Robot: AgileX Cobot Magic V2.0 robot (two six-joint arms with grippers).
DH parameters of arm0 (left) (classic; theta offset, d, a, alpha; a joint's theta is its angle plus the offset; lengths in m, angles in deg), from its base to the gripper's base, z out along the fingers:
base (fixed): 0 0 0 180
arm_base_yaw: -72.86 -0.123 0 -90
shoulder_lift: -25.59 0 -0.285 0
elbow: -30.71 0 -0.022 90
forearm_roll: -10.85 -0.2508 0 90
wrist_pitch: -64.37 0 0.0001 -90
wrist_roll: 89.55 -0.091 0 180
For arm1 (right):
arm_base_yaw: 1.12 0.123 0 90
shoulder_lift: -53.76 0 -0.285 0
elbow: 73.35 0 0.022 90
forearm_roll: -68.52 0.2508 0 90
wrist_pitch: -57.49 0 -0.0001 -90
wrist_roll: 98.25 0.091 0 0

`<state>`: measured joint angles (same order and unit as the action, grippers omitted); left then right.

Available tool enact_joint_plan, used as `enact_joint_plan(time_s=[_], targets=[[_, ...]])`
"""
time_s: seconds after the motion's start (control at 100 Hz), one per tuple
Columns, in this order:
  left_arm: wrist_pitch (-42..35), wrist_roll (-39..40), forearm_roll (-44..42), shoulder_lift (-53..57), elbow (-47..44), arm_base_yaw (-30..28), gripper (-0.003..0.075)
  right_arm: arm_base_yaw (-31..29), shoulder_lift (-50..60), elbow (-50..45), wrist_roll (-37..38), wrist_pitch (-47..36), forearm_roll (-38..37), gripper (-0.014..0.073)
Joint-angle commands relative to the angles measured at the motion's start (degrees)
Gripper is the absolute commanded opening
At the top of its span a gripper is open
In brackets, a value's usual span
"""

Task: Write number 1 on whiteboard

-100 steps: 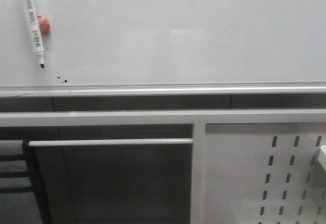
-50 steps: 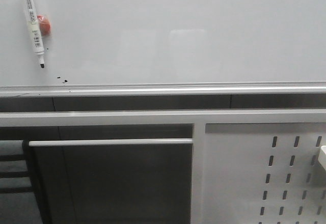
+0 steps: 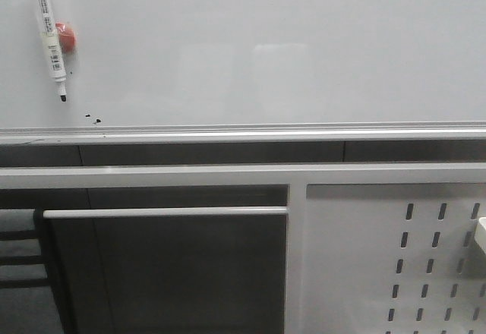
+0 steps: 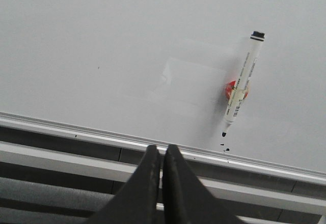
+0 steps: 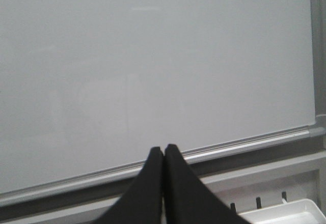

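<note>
The whiteboard (image 3: 266, 45) fills the upper front view, pale and glossy, with a silver rail (image 3: 243, 133) along its lower edge. No number 1 shows on it; only tiny black ink specks (image 3: 93, 117) lie near the rail. A white marker (image 3: 50, 34) with a black tip hangs on the board by a red magnet (image 3: 67, 38), at the far left. It also shows in the left wrist view (image 4: 242, 86). My left gripper (image 4: 162, 148) is shut and empty, below the rail. My right gripper (image 5: 163, 149) is shut and empty, in front of the board's lower rail (image 5: 244, 145).
Below the board runs a white frame bar (image 3: 243, 174) and a white metal panel with slotted holes (image 3: 395, 258) at the lower right. A white rod (image 3: 163, 212) crosses a dark opening at the lower left. A white tray's corner (image 5: 285, 214) shows in the right wrist view.
</note>
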<state>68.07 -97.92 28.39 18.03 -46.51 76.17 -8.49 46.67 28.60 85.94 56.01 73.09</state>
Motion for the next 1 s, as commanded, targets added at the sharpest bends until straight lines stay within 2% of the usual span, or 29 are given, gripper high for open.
enact_joint_plan(time_s=[0.0, 0.15, 0.35, 0.43, 0.53, 0.8, 0.99], targets=[[-6.0, 0.3, 0.7, 1.6, -1.3, -0.1, -0.0021, -0.3, 0.9, -0.5, -0.2, -7.2, 0.1, -0.0055], [-6.8, 0.3, 4.1, 1.6, -1.3, -0.1, -0.0021, -0.3, 0.9, -0.5, -0.2, -10.6, 0.2, -0.0055], [-7.1, 0.3, 6.3, 1.1, -1.3, -0.1, -0.0021, -0.1, 0.9, -0.4, 0.9, -6.8, 1.3, -0.0055], [-7.1, 0.3, 7.9, 0.2, -1.3, -0.1, -0.0020, -0.1, 0.9, -0.4, 4.9, -5.8, 4.2, -0.0055], [-7.2, 0.3, 8.1, -1.4, -1.3, 0.5, -0.0012, -0.1, 0.9, -0.4, 7.1, -4.6, 4.2, -0.0055], [-8.6, 0.3, 7.7, -3.7, -1.3, 6.9, 0.0213, -0.1, 0.9, 0.5, 9.0, -3.9, 5.4, -0.0055], [-9.6, 0.4, 7.0, -3.7, -0.8, 10.3, 0.0230, -0.1, 0.9, 0.5, 10.9, -3.2, 5.5, -0.0055]])
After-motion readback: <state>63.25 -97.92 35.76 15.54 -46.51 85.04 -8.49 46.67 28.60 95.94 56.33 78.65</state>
